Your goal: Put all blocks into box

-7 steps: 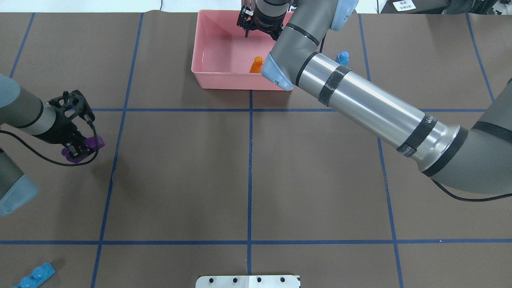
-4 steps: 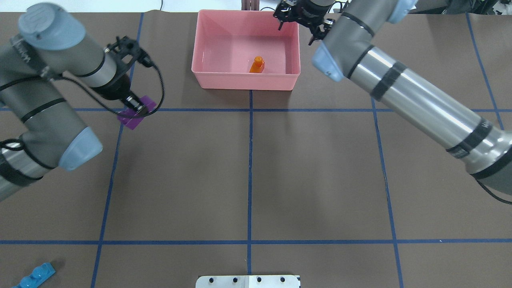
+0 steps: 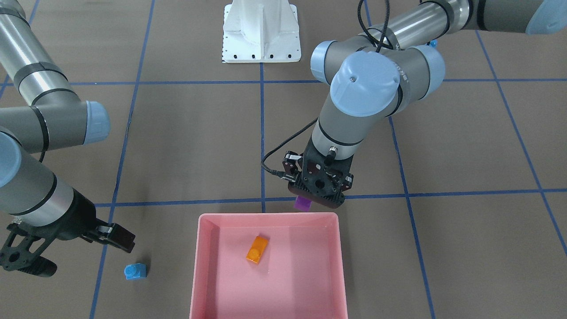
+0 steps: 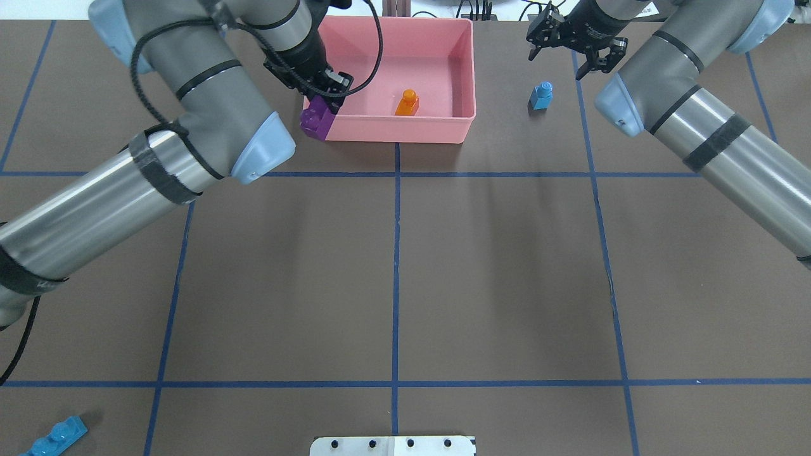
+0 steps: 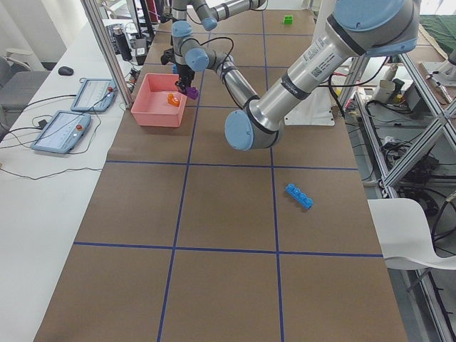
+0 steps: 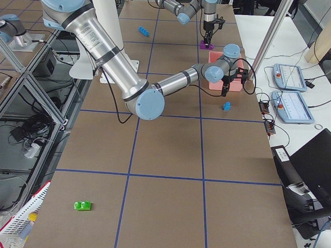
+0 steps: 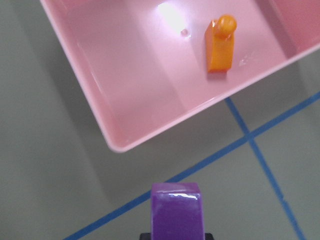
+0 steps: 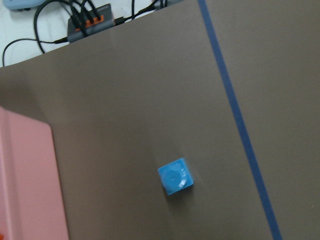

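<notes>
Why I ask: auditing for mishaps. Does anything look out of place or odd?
Nothing stands out. The orange brick lies in the box, the left gripper holds the purple wedge just outside its rim, and the small blue brick, long blue brick and green brick sit on the table.

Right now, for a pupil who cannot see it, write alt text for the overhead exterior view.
The left gripper holds the purple wedge at the near left corner of the pink box, not yet inside. An orange brick lies in the box; the right gripper hangs open by a small blue brick outside it.
</notes>
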`<move>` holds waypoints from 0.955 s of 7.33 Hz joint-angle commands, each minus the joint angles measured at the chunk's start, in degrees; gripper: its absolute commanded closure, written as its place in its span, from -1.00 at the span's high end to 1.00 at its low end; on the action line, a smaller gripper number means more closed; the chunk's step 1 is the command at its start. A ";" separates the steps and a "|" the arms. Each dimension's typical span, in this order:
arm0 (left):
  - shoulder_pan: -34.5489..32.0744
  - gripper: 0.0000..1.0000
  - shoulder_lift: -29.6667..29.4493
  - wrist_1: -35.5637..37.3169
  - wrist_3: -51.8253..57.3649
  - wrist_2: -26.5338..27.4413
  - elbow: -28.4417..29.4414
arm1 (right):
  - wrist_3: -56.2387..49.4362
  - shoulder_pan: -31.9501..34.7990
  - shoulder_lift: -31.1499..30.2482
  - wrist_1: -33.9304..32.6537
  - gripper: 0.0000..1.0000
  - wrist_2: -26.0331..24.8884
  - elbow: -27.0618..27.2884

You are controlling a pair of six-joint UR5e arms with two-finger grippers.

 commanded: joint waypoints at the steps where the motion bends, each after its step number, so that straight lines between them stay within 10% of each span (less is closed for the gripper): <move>1: -0.14 -1.00 -7.07 -10.08 -7.42 6.15 13.88 | -0.59 -0.17 2.42 0.20 1.00 -7.24 -5.93; 2: -0.66 -0.91 -7.46 -11.05 -7.43 7.57 15.67 | -0.07 -0.35 4.18 2.73 1.00 -10.04 -9.26; 4: -0.31 0.60 -9.21 -17.46 -7.52 11.18 23.31 | 3.18 -2.45 4.81 12.49 1.00 -10.42 -15.61; 5: -0.49 1.00 -9.30 -17.48 -7.52 11.19 23.16 | 3.01 -3.76 4.72 13.21 1.00 -10.42 -15.71; 7: -1.63 1.00 -9.48 -15.30 -7.09 9.35 20.72 | 1.09 -5.35 4.46 14.27 1.00 -10.51 -17.11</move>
